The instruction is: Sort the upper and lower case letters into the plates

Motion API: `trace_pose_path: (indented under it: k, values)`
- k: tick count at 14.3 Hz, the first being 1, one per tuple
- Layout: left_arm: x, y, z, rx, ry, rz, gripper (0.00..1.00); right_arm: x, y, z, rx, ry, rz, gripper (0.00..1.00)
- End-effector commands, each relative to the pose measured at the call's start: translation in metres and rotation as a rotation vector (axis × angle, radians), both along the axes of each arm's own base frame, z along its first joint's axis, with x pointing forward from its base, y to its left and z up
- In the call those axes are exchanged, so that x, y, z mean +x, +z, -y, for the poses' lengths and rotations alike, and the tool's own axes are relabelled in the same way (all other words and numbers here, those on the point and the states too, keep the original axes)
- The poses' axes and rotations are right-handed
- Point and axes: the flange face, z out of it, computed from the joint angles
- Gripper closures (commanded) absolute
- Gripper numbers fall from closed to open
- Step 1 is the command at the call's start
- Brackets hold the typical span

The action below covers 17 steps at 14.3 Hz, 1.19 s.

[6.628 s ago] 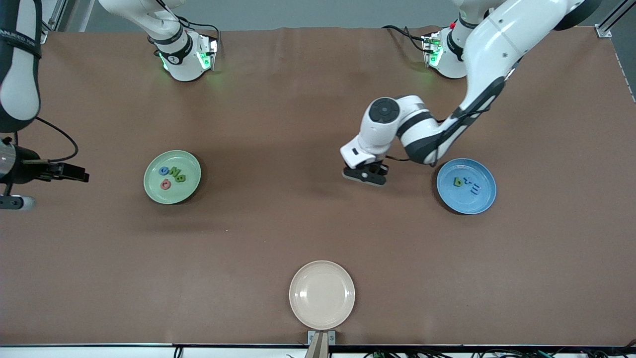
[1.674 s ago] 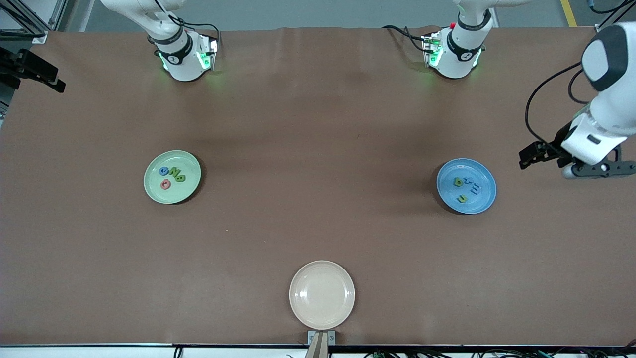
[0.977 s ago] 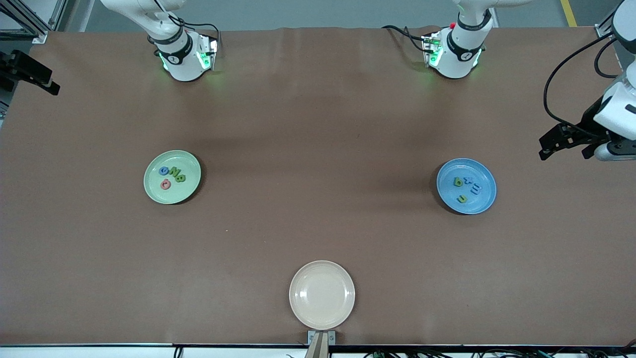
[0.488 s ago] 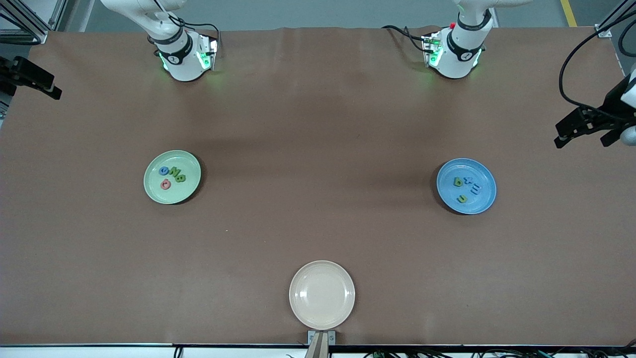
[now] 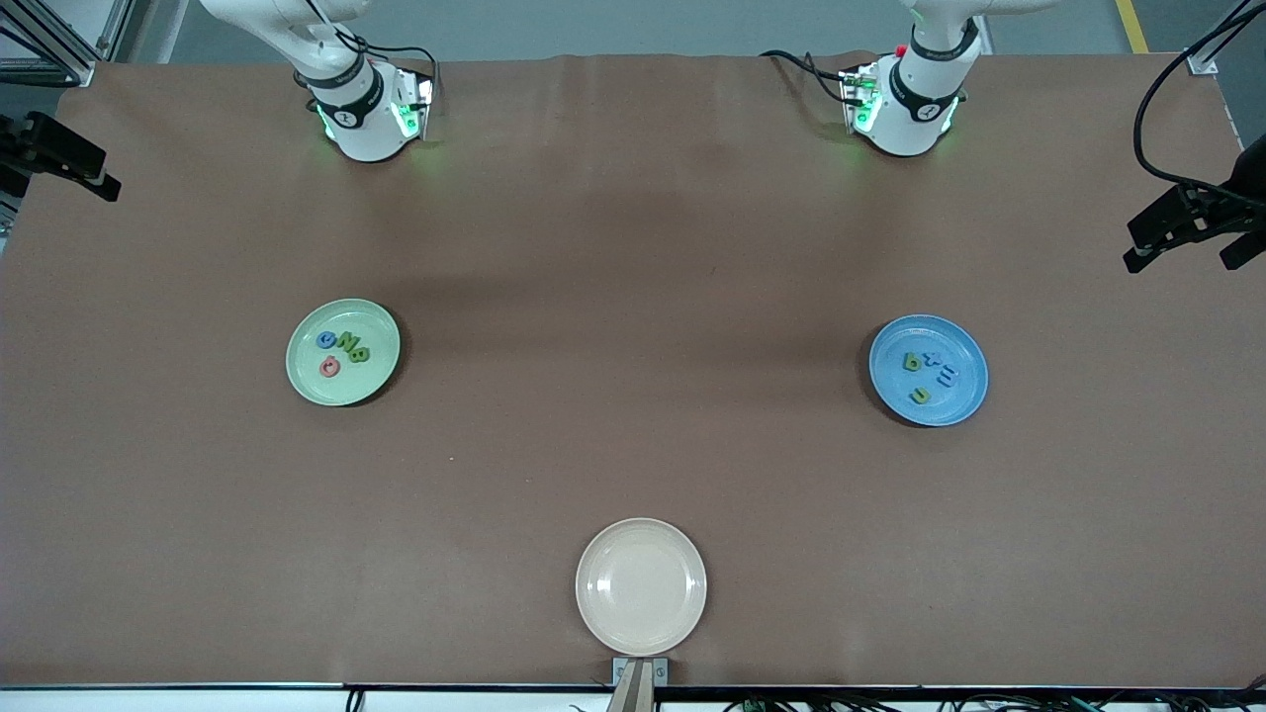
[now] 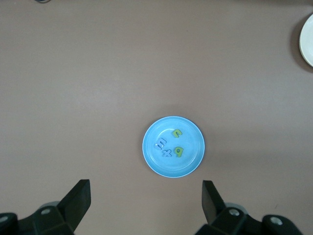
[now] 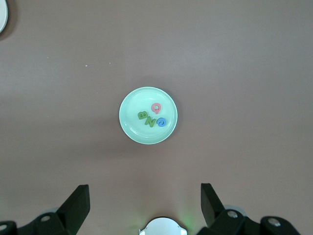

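Left tool [image 5: 1182, 229] withdrawn, cut off; right tool [image 5: 59, 158] cut off.

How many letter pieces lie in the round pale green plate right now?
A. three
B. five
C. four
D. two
C: the round pale green plate holds four small letter pieces, two green, one blue and one pinkish red, and the front view shows the same count.
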Motion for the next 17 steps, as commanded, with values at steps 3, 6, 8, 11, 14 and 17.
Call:
trace_pose_path:
  k: [3,6,8,11,14,17]
  values:
    - [-0.0016,0.0003,-0.0035,-0.009,-0.049,-0.038,0.0,-0.0008,0.0053,0.0004,0.002,0.011,0.007,0.0]
    - [-0.0011,0.0002,-0.0035,-0.009,-0.048,-0.039,0.0,-0.0011,0.0061,-0.0024,0.0,0.03,0.01,0.0]
    - [-0.0007,0.0001,-0.005,-0.01,-0.045,-0.039,0.0,-0.0009,0.0063,-0.0018,0.001,0.031,0.012,0.0]
    - [-0.0005,0.0017,-0.0044,-0.009,-0.046,-0.034,0.0,-0.0006,0.0065,-0.0025,0.002,0.049,0.015,0.0]
    - [-0.0005,0.0017,-0.0042,-0.011,-0.037,-0.034,0.0,-0.0006,0.0052,0.0012,0.005,0.06,0.013,0.0]
    - [-0.0005,0.0017,-0.0051,-0.012,-0.033,-0.034,0.0,-0.0021,0.005,0.0018,0.006,0.053,0.008,0.0]
